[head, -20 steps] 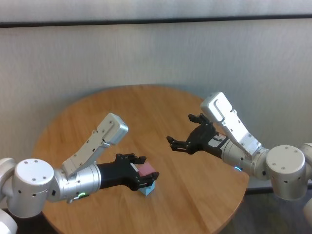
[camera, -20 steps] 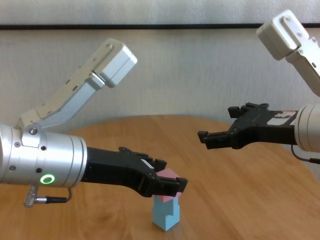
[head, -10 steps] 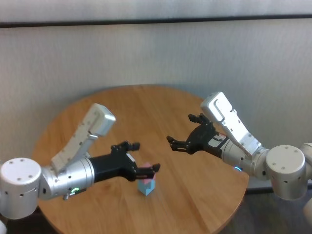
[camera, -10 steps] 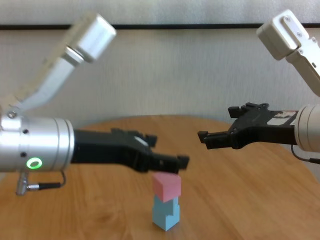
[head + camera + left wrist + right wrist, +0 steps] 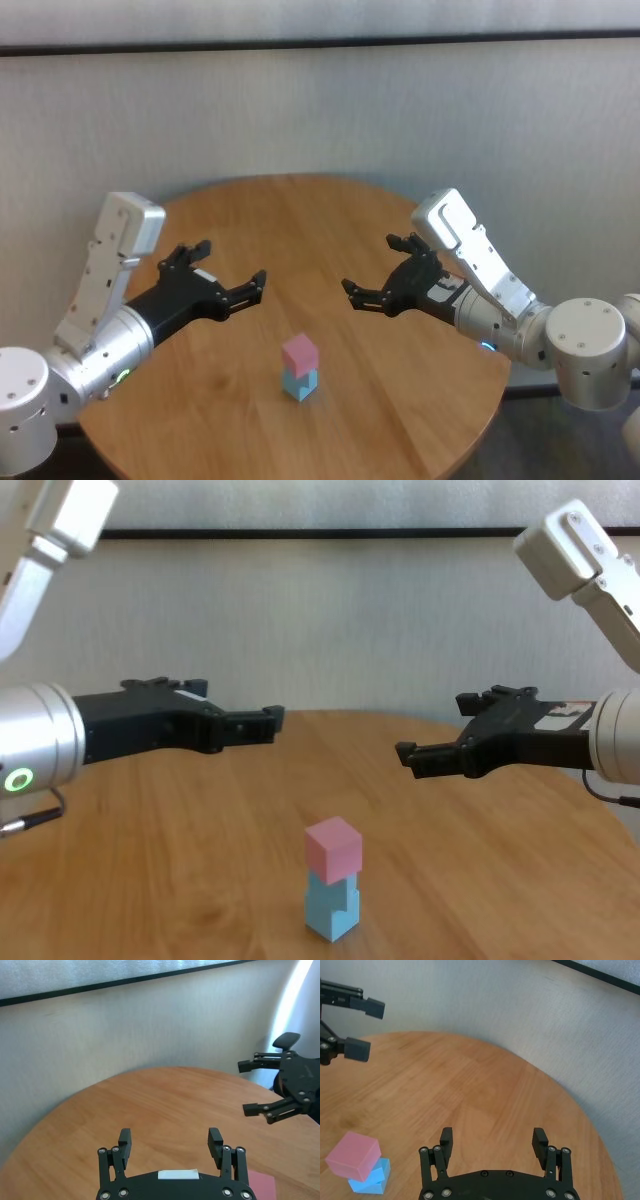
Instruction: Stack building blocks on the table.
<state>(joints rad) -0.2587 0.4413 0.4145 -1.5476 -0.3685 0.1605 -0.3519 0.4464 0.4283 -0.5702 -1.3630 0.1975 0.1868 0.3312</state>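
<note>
A pink block (image 5: 300,353) rests on top of a light blue block (image 5: 298,385) near the front middle of the round wooden table (image 5: 300,215). The stack also shows in the chest view, pink (image 5: 333,847) over blue (image 5: 331,910). I cannot make out a second blue block apart from it. My left gripper (image 5: 232,266) is open and empty, hovering up and left of the stack. My right gripper (image 5: 370,264) is open and empty, hovering up and right of it. In the right wrist view the pink block (image 5: 353,1155) sits slightly askew on the blue one (image 5: 370,1181).
A pale wall runs behind the table. The table's edge curves round close on both sides and at the front. The two grippers face each other across the stack, with a wide gap between them.
My left gripper has let go of the pink block, leaving it on the blue one, and has drawn back up and to the left. My right arm has not moved.
</note>
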